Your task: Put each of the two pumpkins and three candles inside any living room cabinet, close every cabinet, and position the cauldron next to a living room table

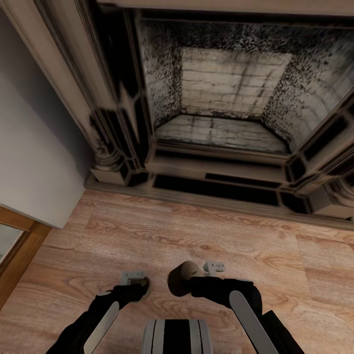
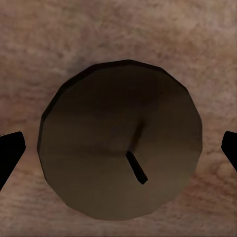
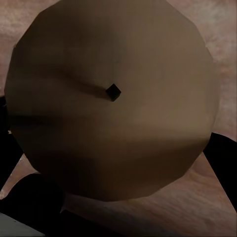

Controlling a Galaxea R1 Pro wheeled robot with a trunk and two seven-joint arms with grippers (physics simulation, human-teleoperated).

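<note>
Both arms tucked low for travel, facing fireplace [image 1: 221,98] over wood floor [image 1: 196,231]. L gripper [image 2: 118,148] clamped on candle [image 2: 121,140]; R gripper [image 3: 113,148] clamped on 2nd candle [image 3: 111,98]. Cabinet not reached yet.

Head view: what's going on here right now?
The robot faces a fireplace on a wood floor. Each wrist view looks down on a round tan candle with a dark wick. The left gripper holds one candle, the right gripper another. Neither candle is in a cabinet yet.
</note>
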